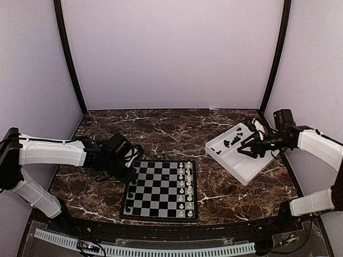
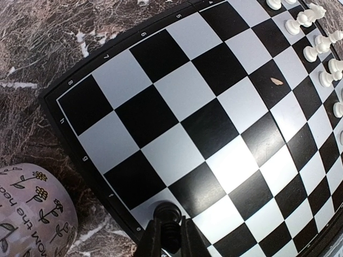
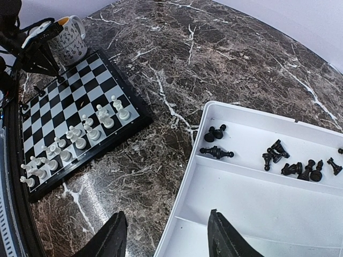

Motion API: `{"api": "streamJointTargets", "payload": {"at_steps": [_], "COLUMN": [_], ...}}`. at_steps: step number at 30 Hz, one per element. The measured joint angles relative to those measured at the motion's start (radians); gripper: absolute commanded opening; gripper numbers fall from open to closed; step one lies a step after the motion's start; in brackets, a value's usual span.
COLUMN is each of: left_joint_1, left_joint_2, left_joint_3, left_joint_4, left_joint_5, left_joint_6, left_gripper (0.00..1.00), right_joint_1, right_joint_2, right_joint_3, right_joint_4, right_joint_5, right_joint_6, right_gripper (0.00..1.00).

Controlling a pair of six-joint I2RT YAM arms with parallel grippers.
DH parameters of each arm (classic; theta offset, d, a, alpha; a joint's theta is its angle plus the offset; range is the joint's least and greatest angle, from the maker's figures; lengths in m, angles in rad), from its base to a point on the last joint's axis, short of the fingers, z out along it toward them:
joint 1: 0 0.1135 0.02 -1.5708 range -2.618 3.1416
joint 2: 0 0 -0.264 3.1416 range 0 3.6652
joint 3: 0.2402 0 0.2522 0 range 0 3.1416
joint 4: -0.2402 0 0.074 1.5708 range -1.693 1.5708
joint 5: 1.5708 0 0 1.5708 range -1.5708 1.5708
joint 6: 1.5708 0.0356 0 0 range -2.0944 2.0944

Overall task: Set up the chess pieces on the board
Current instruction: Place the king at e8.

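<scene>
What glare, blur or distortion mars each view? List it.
Left wrist: fisheye bows the board, glare whitens its near squares. Right wrist: claw blurred at the bottom edge, tray sharp. Top: even, soft light.

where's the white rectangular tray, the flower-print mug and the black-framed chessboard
white rectangular tray (image 3: 257, 209): right wrist view, bare floor of its near compartment
flower-print mug (image 2: 32, 214): left wrist view, its printed side
black-framed chessboard (image 1: 155, 187): top external view, a bare square mid-board
</scene>
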Motion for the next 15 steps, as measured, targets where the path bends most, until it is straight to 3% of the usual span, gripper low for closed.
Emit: {"api": "streamJointTargets", "payload": {"at_steps": [7, 15], "left_joint_1": [0.000, 0.000], "left_joint_2": [-0.001, -0.002], "left_joint_3": [0.000, 0.000], "left_joint_4": [-0.004, -0.008], "left_joint_5": [-0.002, 0.008], "left_joint_6": [0.000, -0.001], "left_gripper": [0.03, 0.26], "right_joint_1": [0.000, 0.000], "right_joint_2": [0.000, 0.000], "right_joint_3": [0.000, 0.000], "right_joint_4": [0.000, 0.000], "right_joint_5": [-0.002, -0.002], "right_joint_6": [0.000, 0.000], "right_gripper": [0.53, 0.54]}}
